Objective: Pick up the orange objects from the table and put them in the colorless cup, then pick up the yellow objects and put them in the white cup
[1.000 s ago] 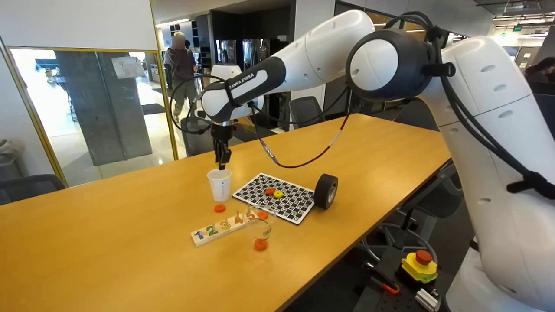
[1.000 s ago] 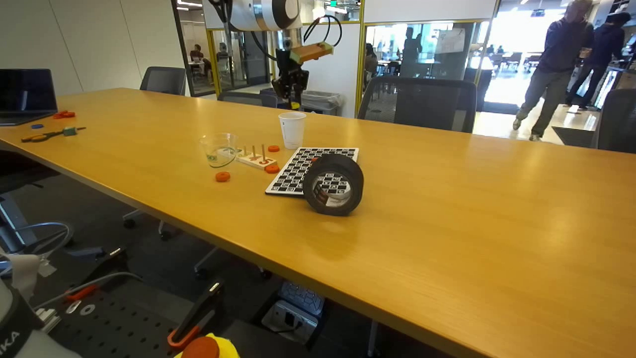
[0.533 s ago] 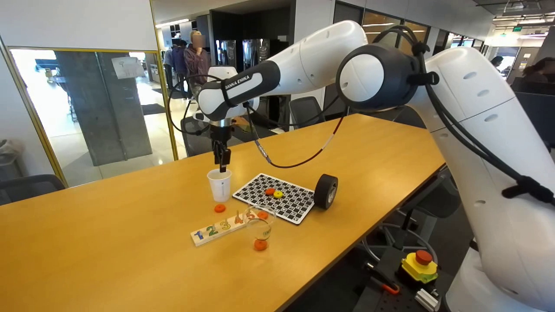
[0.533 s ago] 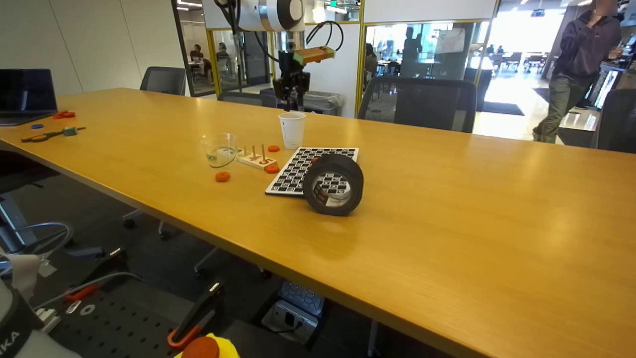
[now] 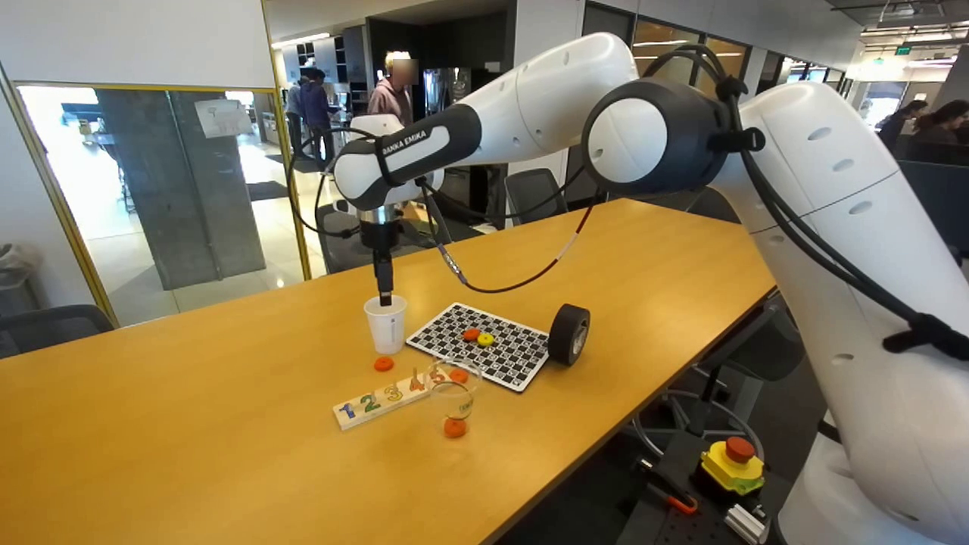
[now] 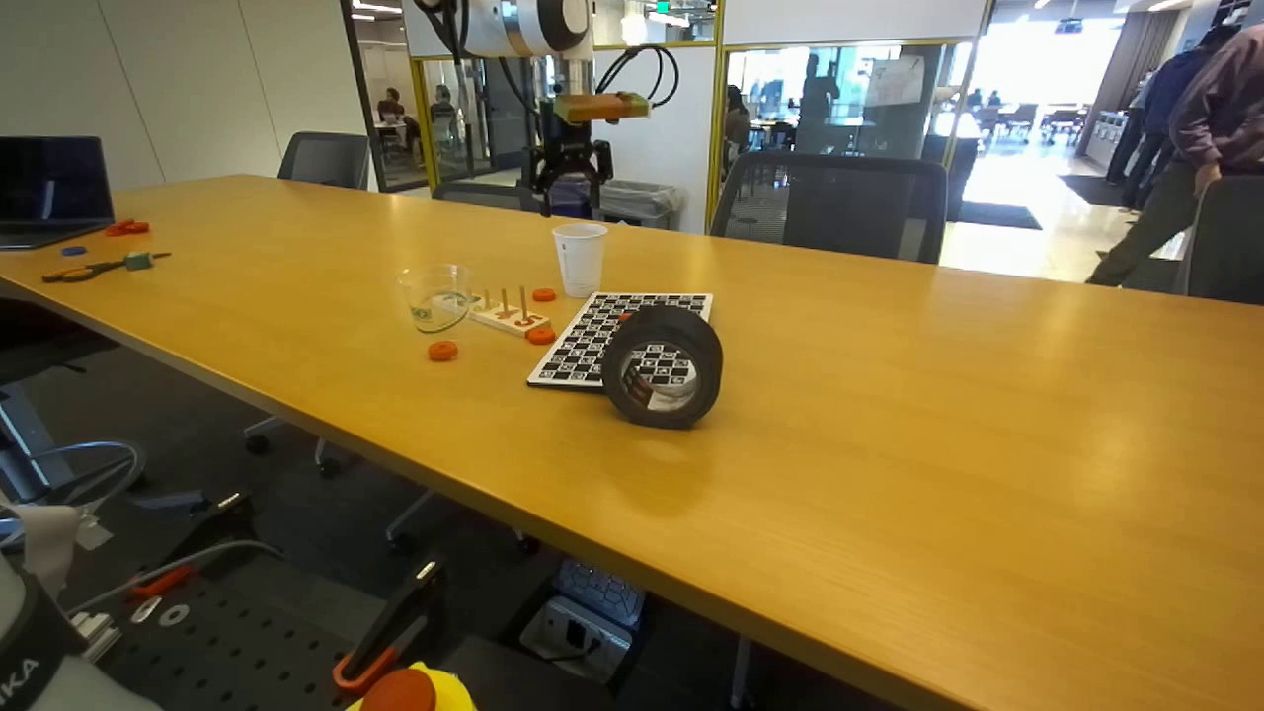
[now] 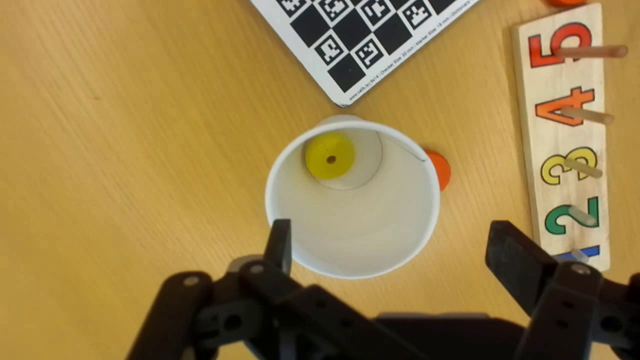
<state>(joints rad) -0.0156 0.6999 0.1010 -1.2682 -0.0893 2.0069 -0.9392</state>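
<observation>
The yellow object [image 7: 330, 156] which the wrist view shows lies at the bottom of the white cup [image 7: 367, 220], close to the wall. Just above this cup hangs the gripper [image 6: 570, 208], and we see its two fingers spread wide apart. The cup stands upright just beside a corner of the checkered board [image 5: 512, 354], one of the two corners turned to the far edge of the table [image 5: 227, 439], away from the robot. On the board we find the second yellow object [image 5: 485, 340], just beside an orange object [image 5: 472, 334]; whether these two are touching, we cannot tell. Another orange object [image 5: 384, 364], as we see, lies on the table near the foot of the white cup. The third orange object [image 6: 540, 336] is just beside an edge of the board, at that end of the wooden number strip [image 5: 378, 401] where the digit 5 stands. The fourth orange object [image 6: 442, 351] lies just beside the colorless cup [image 6: 434, 299], toward the robot-side edge of the table. At the board's corner diagonally opposite to the white cup we see a black tape roll [image 5: 566, 333], which stands on its rim. Farther along, toward one end of the table, there are a laptop [image 6: 54, 183] and, just beside it, some small red pieces [image 6: 126, 228].
</observation>
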